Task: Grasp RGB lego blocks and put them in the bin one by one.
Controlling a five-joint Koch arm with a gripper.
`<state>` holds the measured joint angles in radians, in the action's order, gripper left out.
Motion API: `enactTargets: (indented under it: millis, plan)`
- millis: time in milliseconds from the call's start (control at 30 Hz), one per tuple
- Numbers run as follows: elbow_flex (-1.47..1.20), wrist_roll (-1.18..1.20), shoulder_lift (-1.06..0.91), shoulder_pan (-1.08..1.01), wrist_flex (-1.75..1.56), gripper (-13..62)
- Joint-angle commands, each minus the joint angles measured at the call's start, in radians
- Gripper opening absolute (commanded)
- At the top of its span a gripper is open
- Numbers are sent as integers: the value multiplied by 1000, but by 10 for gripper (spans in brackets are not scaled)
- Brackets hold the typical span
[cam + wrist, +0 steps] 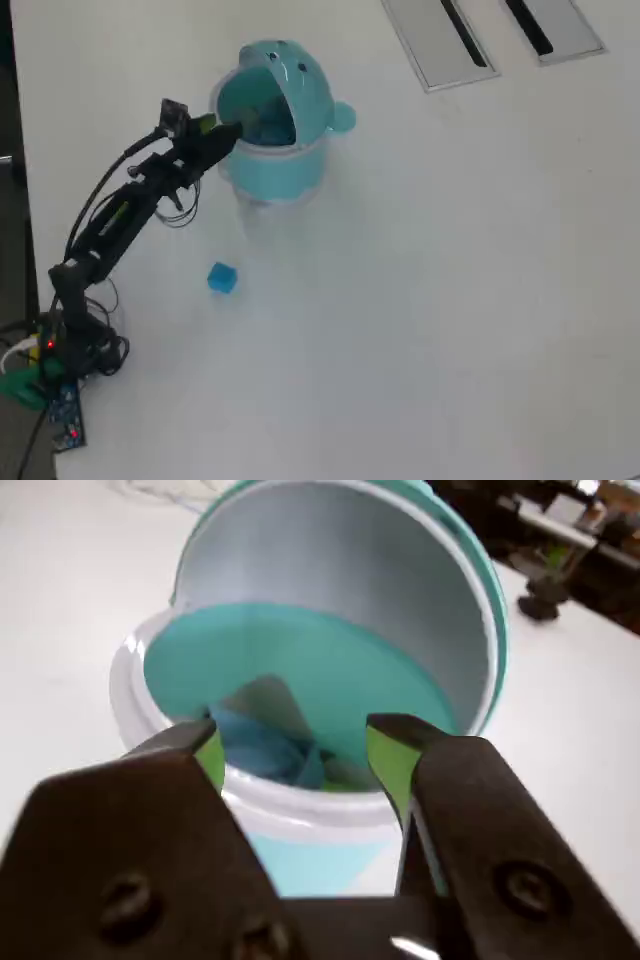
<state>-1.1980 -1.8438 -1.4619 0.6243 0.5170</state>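
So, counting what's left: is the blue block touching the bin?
Apart. The overhead view shows bare table between the blue block and the bin.

Looks like an office or lab room. Wide white table (450, 300) with two recessed grey cable-port flaps (440, 40) at its far edge in the overhead view. Dark, cluttered desks (570, 530) blurred in the background of the wrist view. Small circuit board (66, 415) with loose wires at the table's corner.

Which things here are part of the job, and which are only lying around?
Part of the job:
- bin, lid up
- blue block on the table
- hand, closed on something at the bin's mouth

Lying around:
- two slotted panels in the table
- dark clutter at the far edge
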Motion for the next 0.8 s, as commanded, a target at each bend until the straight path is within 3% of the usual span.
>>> enactTargets:
  millis: [0,400,767]
  plan:
    - [20,26,-92,-32,60,256]
    - [-476,-21,-382,-114,325,301]
    - [-746,-115,-479,-161,327,302]
